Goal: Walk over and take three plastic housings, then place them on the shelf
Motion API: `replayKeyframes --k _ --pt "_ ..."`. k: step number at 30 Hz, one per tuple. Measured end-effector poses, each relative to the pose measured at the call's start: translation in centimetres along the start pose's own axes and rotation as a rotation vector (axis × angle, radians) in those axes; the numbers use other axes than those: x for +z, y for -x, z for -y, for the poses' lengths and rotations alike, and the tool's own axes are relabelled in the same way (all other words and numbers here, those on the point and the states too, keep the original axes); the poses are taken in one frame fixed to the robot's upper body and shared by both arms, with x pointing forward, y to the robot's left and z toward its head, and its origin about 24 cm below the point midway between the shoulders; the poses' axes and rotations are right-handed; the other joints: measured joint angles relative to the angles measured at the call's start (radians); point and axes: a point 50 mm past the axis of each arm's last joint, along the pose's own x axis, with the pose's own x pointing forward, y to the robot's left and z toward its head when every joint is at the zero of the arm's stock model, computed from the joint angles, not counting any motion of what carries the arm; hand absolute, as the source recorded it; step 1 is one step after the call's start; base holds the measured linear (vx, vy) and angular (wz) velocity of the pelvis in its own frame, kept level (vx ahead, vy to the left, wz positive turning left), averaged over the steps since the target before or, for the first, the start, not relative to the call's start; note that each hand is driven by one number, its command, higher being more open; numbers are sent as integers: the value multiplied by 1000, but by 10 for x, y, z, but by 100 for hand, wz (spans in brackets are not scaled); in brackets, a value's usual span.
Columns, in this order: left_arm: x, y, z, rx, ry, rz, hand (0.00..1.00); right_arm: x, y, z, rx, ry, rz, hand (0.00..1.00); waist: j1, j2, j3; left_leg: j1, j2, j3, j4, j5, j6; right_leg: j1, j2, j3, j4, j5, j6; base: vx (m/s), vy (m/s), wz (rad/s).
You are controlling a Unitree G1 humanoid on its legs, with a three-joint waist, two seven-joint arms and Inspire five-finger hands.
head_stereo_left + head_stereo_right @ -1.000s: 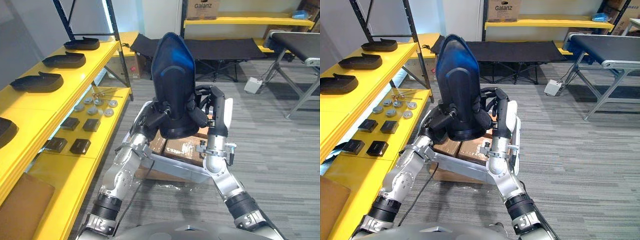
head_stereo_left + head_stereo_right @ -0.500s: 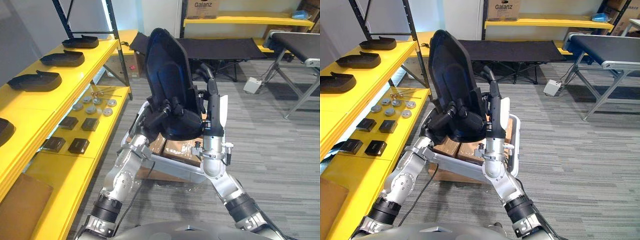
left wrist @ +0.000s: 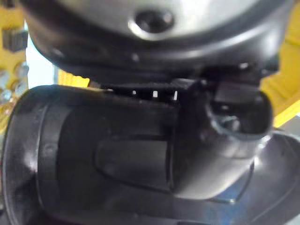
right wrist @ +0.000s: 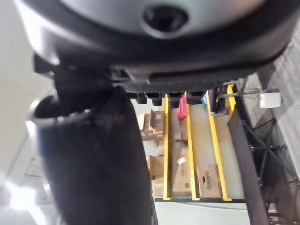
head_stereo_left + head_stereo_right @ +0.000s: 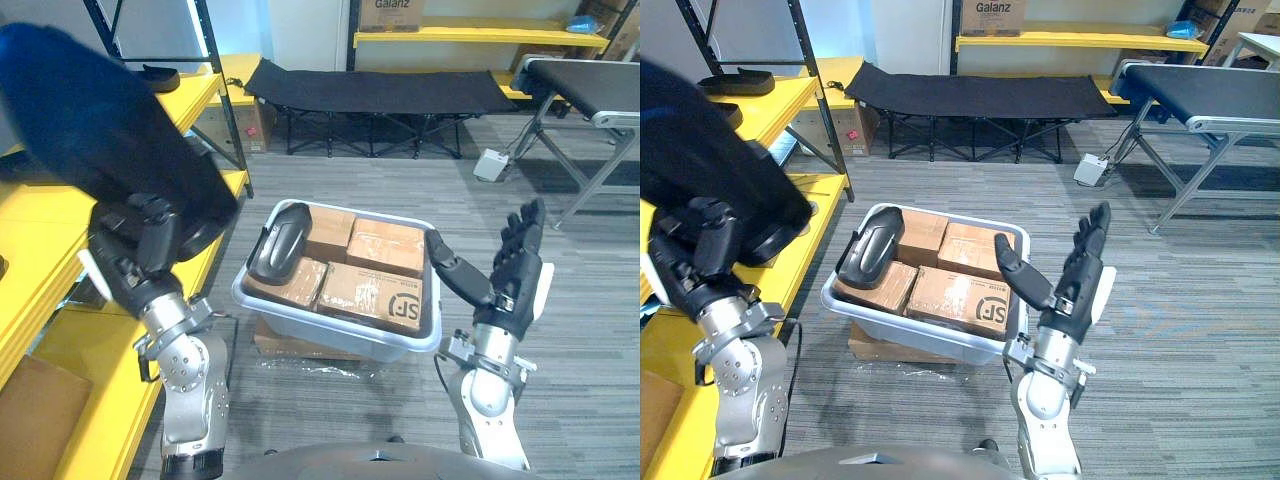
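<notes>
Left robot hand (image 5: 143,238) grasping large housing (image 5: 90,135), right robot hand (image 5: 512,285) released, tub (image 5: 330,333) holding boxes (image 5: 372,292), second housing (image 5: 282,243).

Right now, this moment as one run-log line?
left hand: gripping housing by yellow shelf | right hand: open, raised beside bin | second housing: lying in bin on boxes

The left arm (image 5: 186,368) and right arm (image 5: 486,388) are silver-grey metal with rounded joint casings. The left hand (image 5: 140,240) and right hand (image 5: 512,275) are dark, with segmented fingers (image 5: 528,222). A white cover (image 5: 545,292) edges the right hand at 3 o'clock.
</notes>
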Motion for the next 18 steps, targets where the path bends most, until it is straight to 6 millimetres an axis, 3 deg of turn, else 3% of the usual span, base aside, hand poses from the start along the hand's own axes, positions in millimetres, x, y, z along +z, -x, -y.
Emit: replayKeyframes --k 4,10,15,18 --pt "-1 2 -7 34 -33 4 0 -3 5 3 38 10 -25 100 -10 -7 18 -1 0 9 0 -3 0 -7 0 8 1 0 0 -8 3 -8" --pt "-3 12 -19 -66 -66 -21 0 -10 6 10 83 37 -61 100 -23 4 29 3 -2 25 1 -9 2 -12 0 28 1 0 3 4 4 -7" --pt "-1 10 -27 -73 -89 -7 0 -18 5 19 61 -9 -117 100 -15 16 53 1 -7 -14 3 -11 4 9 -8 -7 3 -8 10 -7 -2 15" --pt "10 8 -34 -65 -102 31 0 -22 2 14 109 -26 -129 100 4 15 55 -11 -11 -62 5 -9 7 27 -16 -57 13 -24 14 -4 -8 46"
